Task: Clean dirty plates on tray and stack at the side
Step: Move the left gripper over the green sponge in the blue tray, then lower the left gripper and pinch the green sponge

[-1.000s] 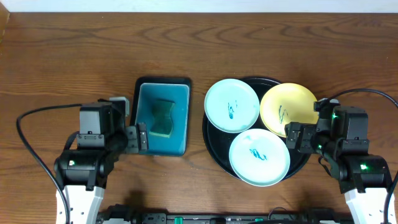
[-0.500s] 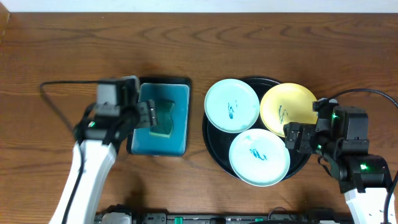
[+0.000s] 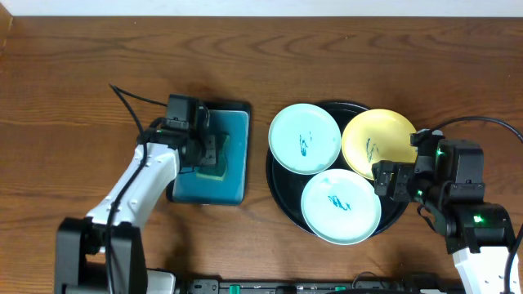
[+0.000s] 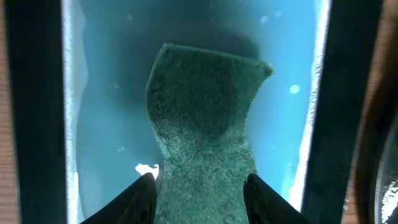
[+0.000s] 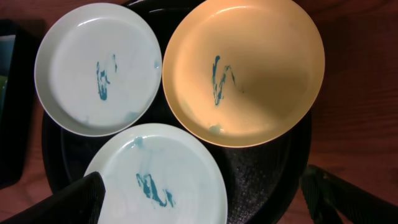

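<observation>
Scribbles in teal read clearest from the right wrist: one each on the yellow plate (image 5: 245, 71), the far mint plate (image 5: 99, 65) and the near mint plate (image 5: 155, 180), all lying in the black tray (image 5: 264, 177). That view also shows the right hand (image 5: 205, 196) spread wide and holding nothing. Only the overhead shows both arms, with the tray lying right of the teal dish (image 3: 235, 151) and the right hand at the tray's right side. Only the left wrist shows the sponge (image 4: 202, 112) closely. It is a waisted green block on the dish floor, and the left hand (image 4: 200, 193) is parted, one finger at each side of it. Whether they touch it I cannot tell. The worktop (image 3: 82, 73) is dark wood, with a pale wall (image 3: 245, 6) along its far edge.
</observation>
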`<move>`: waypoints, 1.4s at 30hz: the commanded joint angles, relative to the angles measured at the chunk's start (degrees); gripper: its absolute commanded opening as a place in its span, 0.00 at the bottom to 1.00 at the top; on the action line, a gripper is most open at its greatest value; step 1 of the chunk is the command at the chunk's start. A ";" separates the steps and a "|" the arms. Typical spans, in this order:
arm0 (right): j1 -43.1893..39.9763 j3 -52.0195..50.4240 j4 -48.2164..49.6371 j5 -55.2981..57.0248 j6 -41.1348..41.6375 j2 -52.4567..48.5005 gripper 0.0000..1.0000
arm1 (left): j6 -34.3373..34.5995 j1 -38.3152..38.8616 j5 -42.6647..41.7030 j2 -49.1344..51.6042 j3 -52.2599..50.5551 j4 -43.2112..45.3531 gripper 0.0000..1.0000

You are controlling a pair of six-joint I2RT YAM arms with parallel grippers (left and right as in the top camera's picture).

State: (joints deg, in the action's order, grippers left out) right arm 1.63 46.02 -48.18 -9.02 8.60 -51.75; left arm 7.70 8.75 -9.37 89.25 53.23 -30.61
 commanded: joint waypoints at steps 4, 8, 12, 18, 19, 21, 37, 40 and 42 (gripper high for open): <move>1.05 1.11 0.00 -0.26 0.37 -0.02 0.99 | 0.11 0.13 -0.52 1.22 1.01 0.26 0.47; 1.05 1.11 0.00 -0.26 0.37 -0.02 0.99 | 0.11 0.13 -0.52 1.27 1.01 0.61 0.47; 1.05 1.11 -0.02 -0.28 0.37 -0.02 0.99 | 0.13 0.13 -0.52 1.33 1.01 0.94 0.47; 1.05 1.11 0.00 -0.28 0.37 -0.02 0.99 | 0.11 0.24 -0.50 1.33 1.01 1.57 0.47; 1.05 1.11 -0.02 -0.28 0.37 -0.02 0.99 | 0.11 0.24 -0.50 1.33 1.01 1.66 0.47; 1.05 1.11 -0.02 -0.28 0.37 -0.02 0.99 | 0.11 0.24 -0.50 1.33 1.01 1.66 0.47; 1.05 1.11 0.00 -0.28 0.37 -0.02 0.99 | 0.11 0.57 -0.50 1.36 -0.17 2.80 0.45; 1.05 1.11 -0.02 -0.28 0.37 -0.02 0.99 | 0.11 1.44 -0.48 1.38 -0.79 3.87 0.45; 1.05 1.11 0.00 -0.28 0.37 -0.02 0.99 | 0.11 2.19 -0.46 1.38 -1.07 4.92 0.45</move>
State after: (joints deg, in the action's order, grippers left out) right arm 1.63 46.02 -48.18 -9.02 8.60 -51.75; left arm 7.70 9.80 -9.34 90.24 53.06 -26.50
